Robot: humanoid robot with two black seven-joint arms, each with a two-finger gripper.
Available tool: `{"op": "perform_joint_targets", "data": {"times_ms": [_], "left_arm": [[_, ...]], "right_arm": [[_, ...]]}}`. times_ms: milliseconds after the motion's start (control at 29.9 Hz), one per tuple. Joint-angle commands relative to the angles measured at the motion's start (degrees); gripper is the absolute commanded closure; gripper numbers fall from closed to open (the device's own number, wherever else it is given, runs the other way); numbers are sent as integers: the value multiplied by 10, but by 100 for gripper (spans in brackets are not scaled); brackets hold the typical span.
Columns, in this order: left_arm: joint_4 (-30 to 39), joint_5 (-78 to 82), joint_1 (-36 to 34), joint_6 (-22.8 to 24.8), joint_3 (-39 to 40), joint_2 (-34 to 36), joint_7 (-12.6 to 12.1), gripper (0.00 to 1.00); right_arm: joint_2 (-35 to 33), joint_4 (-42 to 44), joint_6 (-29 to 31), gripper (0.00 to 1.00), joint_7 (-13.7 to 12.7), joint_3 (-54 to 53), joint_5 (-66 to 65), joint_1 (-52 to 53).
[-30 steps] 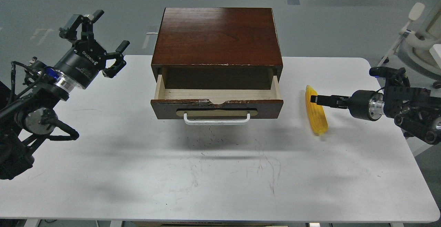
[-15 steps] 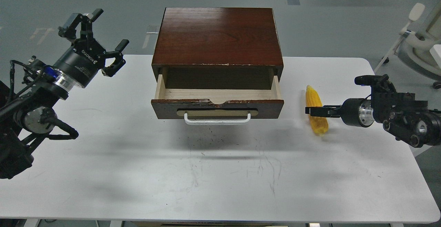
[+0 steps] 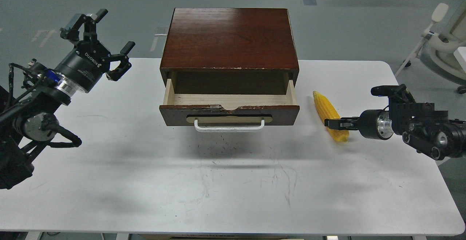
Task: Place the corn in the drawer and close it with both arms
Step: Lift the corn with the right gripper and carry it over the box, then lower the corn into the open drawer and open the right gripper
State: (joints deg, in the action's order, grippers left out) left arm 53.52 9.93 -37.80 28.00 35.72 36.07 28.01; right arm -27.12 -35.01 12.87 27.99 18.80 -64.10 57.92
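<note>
The yellow corn (image 3: 327, 114) lies on the white table (image 3: 233, 181) just right of the drawer, pointed tip towards the back left. My right gripper (image 3: 332, 123) comes in from the right and lies across the corn's lower half, touching it. Its fingers are seen side-on as one thin dark shape, so their grip is unclear. The drawer (image 3: 229, 113) is pulled open, its pale wood inside is empty, and its white handle (image 3: 229, 126) faces me. My left gripper (image 3: 105, 39) is open and empty, held up in the air left of the cabinet.
The dark brown cabinet (image 3: 229, 38) holding the drawer stands at the table's back middle. A white chair base (image 3: 446, 47) stands off the table at the far right. Grey floor lies behind the table.
My right gripper has moved down along the corn towards its thick end. The corn's tip has swung left, towards the drawer. My left arm has barely moved.
</note>
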Motion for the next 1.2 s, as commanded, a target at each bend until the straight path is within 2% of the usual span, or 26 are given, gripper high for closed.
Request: {"op": "perform_joint_targets", "data": {"times_ms": [0, 301, 468, 735, 869, 1003, 1170], "left_arm": [[0, 0, 0, 0, 1, 1, 0, 0], [0, 0, -7, 0, 2, 1, 0, 0], [0, 0, -12, 0, 2, 1, 0, 0], [0, 0, -25, 0, 1, 15, 0, 0], [5, 0, -25, 0, 1, 24, 0, 0], [7, 0, -25, 0, 1, 28, 0, 0], [9, 0, -25, 0, 1, 30, 0, 0]], "right_arm": [[-9, -6, 1, 90, 0, -3, 4, 11], [-75, -61, -2, 90, 0, -15, 7, 176], [-74, -96, -1, 90, 0, -12, 3, 277], [-19, -224, -1, 90, 0, 13, -30, 391], [-4, -297, -5, 90, 0, 33, -94, 425], [-1, -331, -8, 91, 0, 35, -161, 439], [32, -338, -68, 91, 0, 76, -266, 442]]}}
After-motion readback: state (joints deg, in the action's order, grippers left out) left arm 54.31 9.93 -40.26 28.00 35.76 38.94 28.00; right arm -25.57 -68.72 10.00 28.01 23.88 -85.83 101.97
